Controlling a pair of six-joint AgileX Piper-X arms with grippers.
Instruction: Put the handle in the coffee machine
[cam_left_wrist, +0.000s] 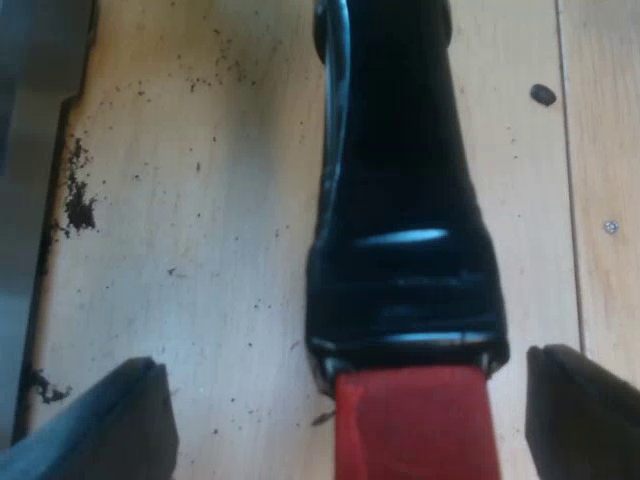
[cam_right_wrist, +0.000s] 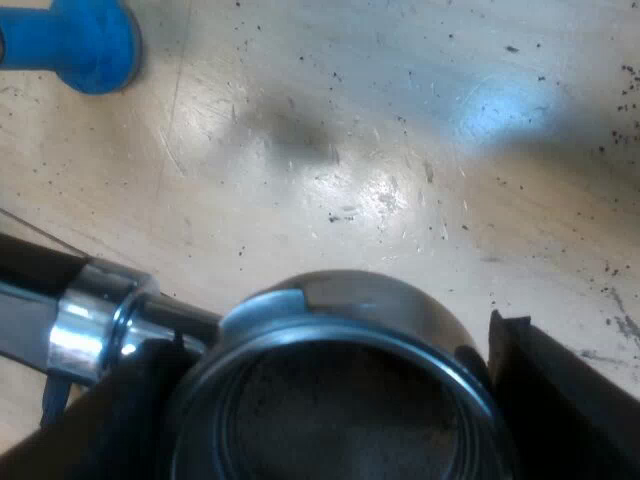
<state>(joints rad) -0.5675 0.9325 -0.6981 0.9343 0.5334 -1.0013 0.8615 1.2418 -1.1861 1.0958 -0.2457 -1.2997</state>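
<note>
My left fingers (cam_left_wrist: 345, 400) are wide open, one on each side of the handle (cam_left_wrist: 400, 180), not touching it. My right fingers (cam_right_wrist: 330, 400) squeeze the holder (cam_right_wrist: 345, 310) by its round cup, over the surface (cam_right_wrist: 400, 150). A blue tamper (cam_right_wrist: 85, 40) is near.

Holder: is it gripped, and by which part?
Left gripper open astride the handle at its red end, no hold. Right gripper brackets the holder at its basket; grip cannot be told.

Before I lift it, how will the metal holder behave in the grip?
Probably rigid and heavy at the cup end: the metal holder looks thick-walled. Its glossy dark handle may slip in the open left gripper. The round cup could roll on the table.
</note>
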